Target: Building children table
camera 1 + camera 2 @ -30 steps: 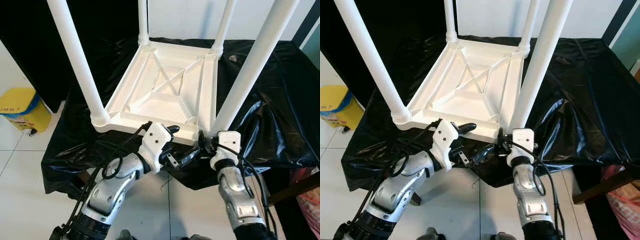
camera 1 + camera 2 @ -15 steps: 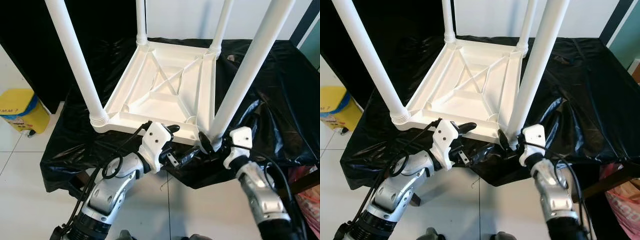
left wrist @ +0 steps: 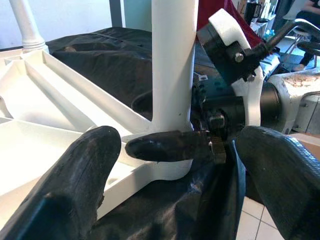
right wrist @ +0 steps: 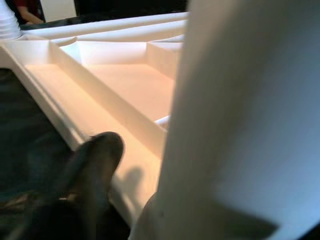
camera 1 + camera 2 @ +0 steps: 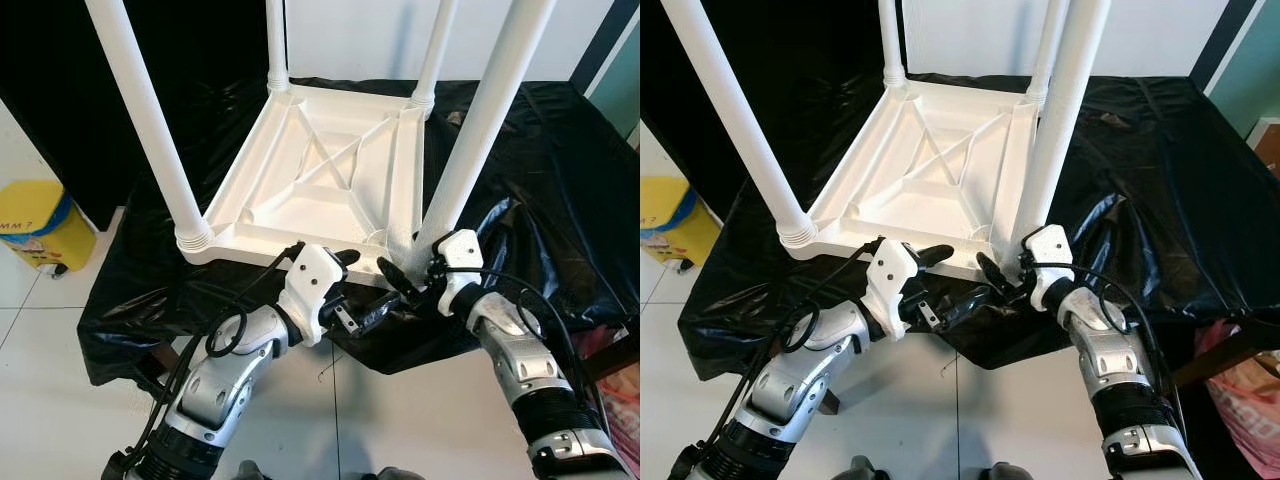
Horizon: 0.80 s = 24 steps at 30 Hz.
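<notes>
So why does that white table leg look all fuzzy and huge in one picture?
In the right wrist view the table leg sits too close, so it blurs, with a soft shadow beside the black finger. The left eye view is sharp; the black sheet shows shiny glare.

The upturned white moulded-plastic children's table (image 5: 330, 180) looks smooth and faintly satin, its round white plastic legs (image 5: 478, 130) just as sleek. Beneath it the crinkled black plastic sheet (image 5: 540, 190) shines glossy on every fold. The robot's arms are brushed silver metal (image 5: 215, 385), their black fingers (image 3: 85, 185) matt and slightly grainy, and the floor is smooth pale tile (image 5: 40, 390).
</notes>
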{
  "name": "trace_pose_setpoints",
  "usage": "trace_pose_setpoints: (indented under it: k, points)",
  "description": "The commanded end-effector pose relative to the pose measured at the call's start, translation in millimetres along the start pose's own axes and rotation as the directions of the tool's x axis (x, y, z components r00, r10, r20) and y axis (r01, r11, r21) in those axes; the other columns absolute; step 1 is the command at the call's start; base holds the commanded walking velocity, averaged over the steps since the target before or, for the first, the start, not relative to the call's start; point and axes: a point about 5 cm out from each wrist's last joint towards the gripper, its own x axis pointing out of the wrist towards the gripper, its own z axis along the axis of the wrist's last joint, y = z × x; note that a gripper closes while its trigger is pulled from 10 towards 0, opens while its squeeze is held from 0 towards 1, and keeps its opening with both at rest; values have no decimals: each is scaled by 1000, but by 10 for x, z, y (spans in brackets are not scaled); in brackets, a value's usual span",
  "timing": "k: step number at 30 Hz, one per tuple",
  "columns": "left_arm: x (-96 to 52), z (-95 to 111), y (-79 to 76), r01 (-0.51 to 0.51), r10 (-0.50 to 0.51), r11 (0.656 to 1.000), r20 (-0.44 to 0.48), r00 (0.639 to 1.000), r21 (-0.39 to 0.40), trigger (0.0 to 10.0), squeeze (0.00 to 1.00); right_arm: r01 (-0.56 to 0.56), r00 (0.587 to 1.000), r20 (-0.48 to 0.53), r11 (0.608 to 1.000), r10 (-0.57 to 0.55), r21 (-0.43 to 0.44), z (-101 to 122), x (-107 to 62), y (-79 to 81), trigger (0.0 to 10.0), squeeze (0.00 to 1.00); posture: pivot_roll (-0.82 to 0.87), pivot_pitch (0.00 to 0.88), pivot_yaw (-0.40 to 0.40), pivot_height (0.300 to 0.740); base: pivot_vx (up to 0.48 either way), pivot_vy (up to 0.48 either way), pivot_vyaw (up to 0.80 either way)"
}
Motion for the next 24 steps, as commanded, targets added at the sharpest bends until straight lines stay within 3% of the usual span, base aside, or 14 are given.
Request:
trace_pose_setpoints:
  k: [1,10,11,12,13,14,20,24]
  points:
    - [6,-1,-3,-2,2,1000,1,1000,4,10000,0,-24,999,-27,1000,24,-2,-67,-8,47,0,0,8,77,-29,740,0,0,0]
    - [43,5,-7,12,-12,1000,12,1000,0,10000,0,5,999,-49,1000,-5,-15,-141,-57,6,0,0,-15,75,-20,740,0,0,0]
    - [49,3,-10,17,-17,1000,11,1000,2,10000,0,23,998,-56,1000,-24,-15,-158,-73,-8,824,0,-15,73,-21,740,0,0,0]
    - [49,3,-10,17,-17,1000,11,1000,2,10000,0,23,998,-56,1000,-24,-15,-158,-73,-8,824,0,-15,73,-21,740,0,0,0]
    - [49,3,-10,18,-18,1000,11,1000,1,10000,0,41,998,-57,999,-42,-7,-163,-82,-15,4824,0,-14,73,-21,740,0,0,0]
    - [48,2,-11,19,-19,1000,11,1000,1,10000,0,57,997,-59,998,-56,2,-169,-90,-20,10000,0,-14,73,-21,740,0,0,0]
    - [40,-3,-11,14,-14,1000,8,1000,3,10000,0,121,990,-81,993,-119,17,-210,-117,0,10000,0,-10,75,-24,740,0,0,0]
    - [38,-11,-18,14,-14,1000,6,1000,4,10000,0,244,965,-102,969,-240,25,-257,-141,47,10000,0,-8,77,-24,740,0,0,0]
